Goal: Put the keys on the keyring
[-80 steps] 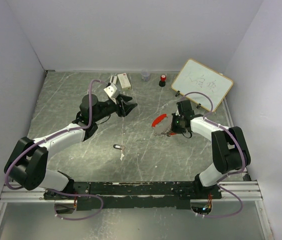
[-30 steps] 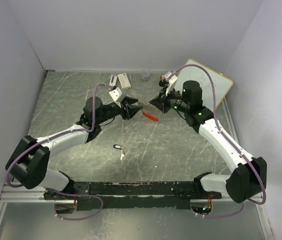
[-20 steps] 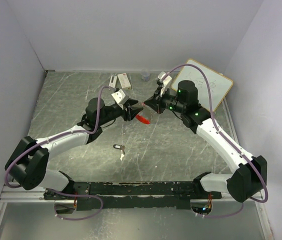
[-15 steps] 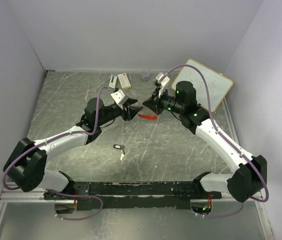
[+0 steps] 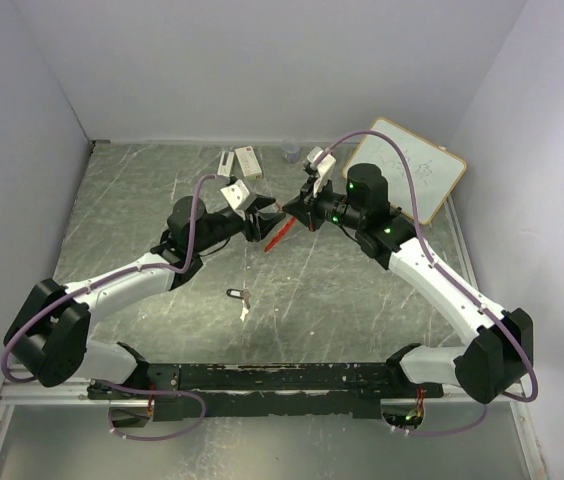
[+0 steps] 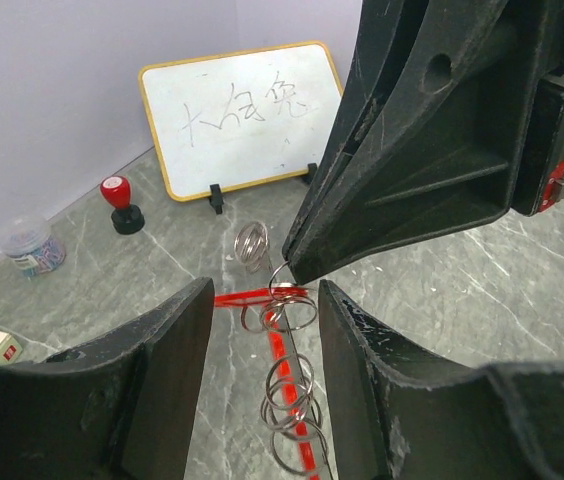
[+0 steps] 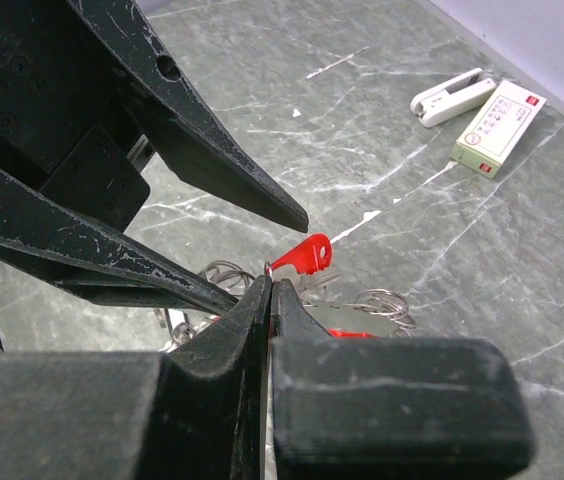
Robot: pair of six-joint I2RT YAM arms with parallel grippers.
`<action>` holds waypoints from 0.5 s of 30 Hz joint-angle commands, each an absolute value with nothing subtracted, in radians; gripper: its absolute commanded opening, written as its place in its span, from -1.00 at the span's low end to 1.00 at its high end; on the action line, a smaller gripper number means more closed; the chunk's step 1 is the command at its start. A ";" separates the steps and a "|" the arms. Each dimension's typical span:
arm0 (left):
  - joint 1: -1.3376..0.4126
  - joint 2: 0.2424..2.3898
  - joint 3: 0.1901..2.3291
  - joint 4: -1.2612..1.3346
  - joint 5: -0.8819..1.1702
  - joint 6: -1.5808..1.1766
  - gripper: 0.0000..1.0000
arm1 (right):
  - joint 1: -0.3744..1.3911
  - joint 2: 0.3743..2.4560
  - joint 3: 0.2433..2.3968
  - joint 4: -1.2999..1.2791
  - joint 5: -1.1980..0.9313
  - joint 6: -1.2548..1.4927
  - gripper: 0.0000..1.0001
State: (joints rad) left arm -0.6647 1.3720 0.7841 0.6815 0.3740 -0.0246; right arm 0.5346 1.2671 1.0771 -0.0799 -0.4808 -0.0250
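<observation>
Two grippers meet above table (image 5: 362,300) centre in your top view. From 3 o'clock, right gripper (image 7: 269,287): jaws pinched shut on keyring (image 5: 279,236) top ring. From 9 o'clock, left gripper (image 6: 265,292): jaws apart, chain hanging between them. Black-headed key (image 5: 234,293) lies on table at 6 o'clock, well apart.

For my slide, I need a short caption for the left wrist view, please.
Right gripper pinches the keyring by its chain, hanging it just in front of the open left gripper.
</observation>
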 commanded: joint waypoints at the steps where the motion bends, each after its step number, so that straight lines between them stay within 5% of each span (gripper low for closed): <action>1: -0.673 1.341 0.785 0.652 0.346 -0.001 0.12 | 0.541 1.260 1.095 -0.057 -0.443 -0.031 -1.00; 15: -0.672 1.247 0.763 0.550 0.209 0.032 0.03 | 0.541 1.238 1.075 -0.042 -0.367 -0.004 -1.00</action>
State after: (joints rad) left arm -0.6651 1.2598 0.7628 0.5686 0.2115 0.0166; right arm 0.5362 1.2667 1.0767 -0.0792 -0.3882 -0.0154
